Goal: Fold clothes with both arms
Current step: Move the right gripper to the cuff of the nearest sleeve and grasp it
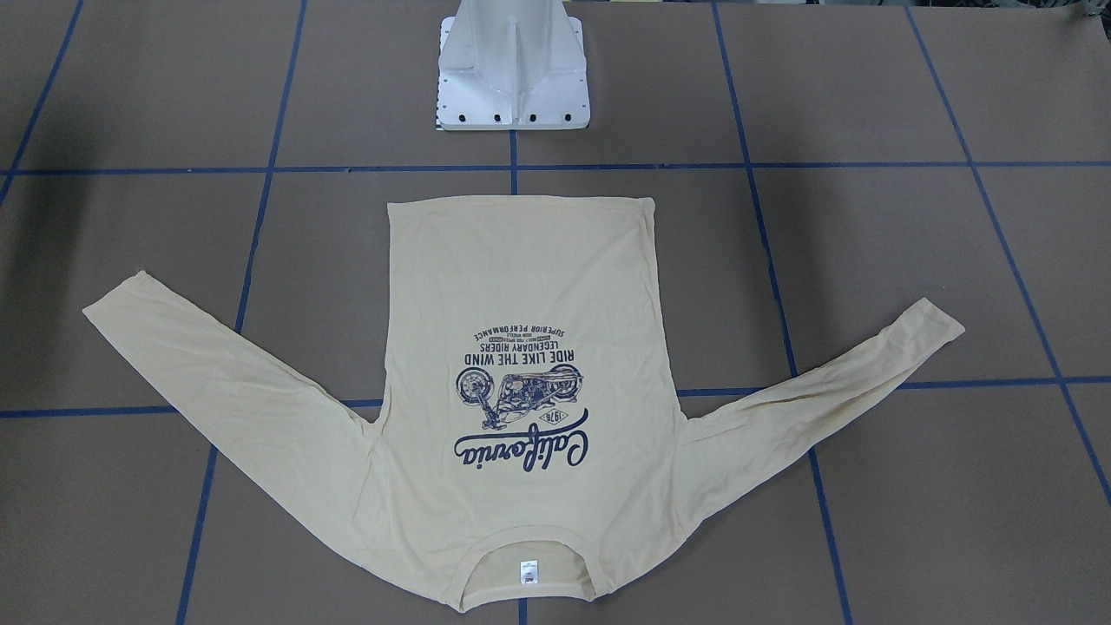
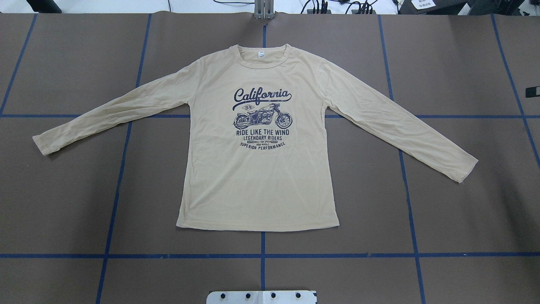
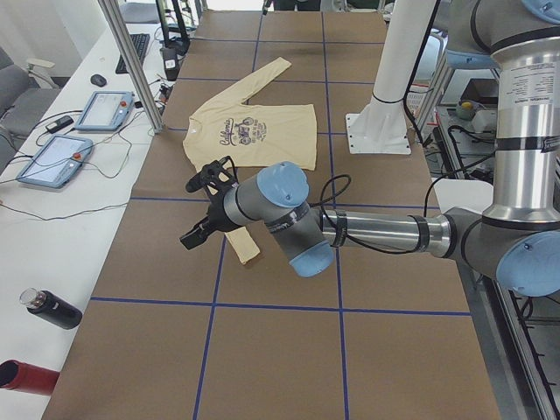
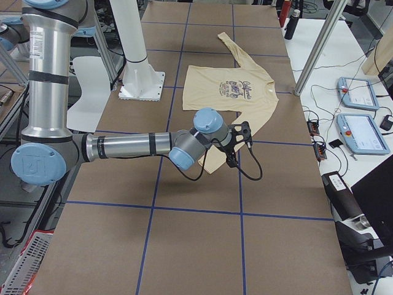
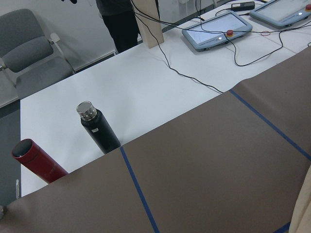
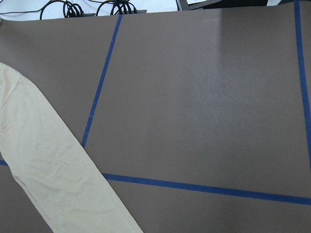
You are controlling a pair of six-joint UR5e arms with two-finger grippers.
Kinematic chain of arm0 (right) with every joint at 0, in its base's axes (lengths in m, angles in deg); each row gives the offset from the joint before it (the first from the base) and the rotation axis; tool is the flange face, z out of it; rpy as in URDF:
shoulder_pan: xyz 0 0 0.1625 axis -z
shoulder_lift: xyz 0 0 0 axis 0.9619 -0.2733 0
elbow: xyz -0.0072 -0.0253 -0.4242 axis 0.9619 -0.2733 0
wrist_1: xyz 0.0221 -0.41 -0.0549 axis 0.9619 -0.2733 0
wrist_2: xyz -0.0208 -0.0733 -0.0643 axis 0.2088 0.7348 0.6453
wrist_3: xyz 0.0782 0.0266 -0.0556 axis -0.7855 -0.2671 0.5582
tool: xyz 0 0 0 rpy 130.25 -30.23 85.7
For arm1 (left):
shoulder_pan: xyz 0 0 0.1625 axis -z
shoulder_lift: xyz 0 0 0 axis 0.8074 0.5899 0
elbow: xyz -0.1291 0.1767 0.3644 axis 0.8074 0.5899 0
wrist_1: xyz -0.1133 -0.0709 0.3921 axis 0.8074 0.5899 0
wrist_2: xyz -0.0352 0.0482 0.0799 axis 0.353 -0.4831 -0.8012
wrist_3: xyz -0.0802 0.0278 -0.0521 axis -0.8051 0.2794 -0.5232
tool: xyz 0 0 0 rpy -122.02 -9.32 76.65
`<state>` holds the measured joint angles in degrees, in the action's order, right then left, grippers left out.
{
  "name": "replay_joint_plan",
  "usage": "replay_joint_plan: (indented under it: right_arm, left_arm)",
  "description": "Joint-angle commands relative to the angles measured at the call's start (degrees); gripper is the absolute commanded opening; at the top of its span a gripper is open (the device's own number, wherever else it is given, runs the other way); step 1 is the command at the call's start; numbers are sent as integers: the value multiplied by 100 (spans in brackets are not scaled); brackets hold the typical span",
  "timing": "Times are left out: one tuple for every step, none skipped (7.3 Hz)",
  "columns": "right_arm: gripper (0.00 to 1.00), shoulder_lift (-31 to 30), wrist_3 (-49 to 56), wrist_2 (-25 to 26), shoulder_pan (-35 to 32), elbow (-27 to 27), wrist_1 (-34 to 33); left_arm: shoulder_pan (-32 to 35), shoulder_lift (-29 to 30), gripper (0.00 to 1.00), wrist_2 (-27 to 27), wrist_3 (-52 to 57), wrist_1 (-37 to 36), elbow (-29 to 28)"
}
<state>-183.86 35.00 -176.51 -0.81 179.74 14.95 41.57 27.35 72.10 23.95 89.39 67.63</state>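
Note:
The clothes are one cream-yellow long-sleeved T-shirt (image 2: 257, 177) lying flat and face up on the brown table, sleeves spread, collar away from the robot's base; it shows too in the front view (image 1: 529, 286). In the left side view my left gripper (image 3: 191, 213) hangs above the near sleeve's cuff (image 3: 248, 254). In the right side view my right gripper (image 4: 241, 146) hangs above the other sleeve's cuff (image 4: 209, 165). I cannot tell whether either gripper is open or shut. The right wrist view shows that sleeve (image 6: 48, 170); the left wrist view shows only a sliver of fabric (image 5: 304, 213).
Blue tape lines (image 2: 262, 255) grid the table. The white base pedestal (image 1: 514, 69) stands behind the shirt's hem. Beyond the table's edge on the collar side a white bench holds a black bottle (image 5: 99, 128), a red bottle (image 5: 36, 160) and control pendants (image 5: 216, 30) with cables.

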Motion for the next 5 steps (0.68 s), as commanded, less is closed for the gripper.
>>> replay_joint_plan:
  right_arm:
    - [100, -357, -982, 1078, 917, 238, 274]
    - [99, -375, -1630, 1699, 1477, 255, 274]
    - [98, -419, -1958, 2393, 2135, 264, 274]
    - [98, -584, -2022, 2826, 2621, 264, 300]
    - [93, -812, -1988, 3266, 3017, 273, 388]
  left_arm:
    - [-23, -23, 100, 17, 8, 19, -1]
    - [-41, -32, 100, 17, -1, 19, -1]
    - [-41, -32, 100, 17, -1, 19, -1]
    - [-50, -75, 100, 17, 16, 19, -1]
    - [-59, -84, 100, 17, 16, 19, -1]
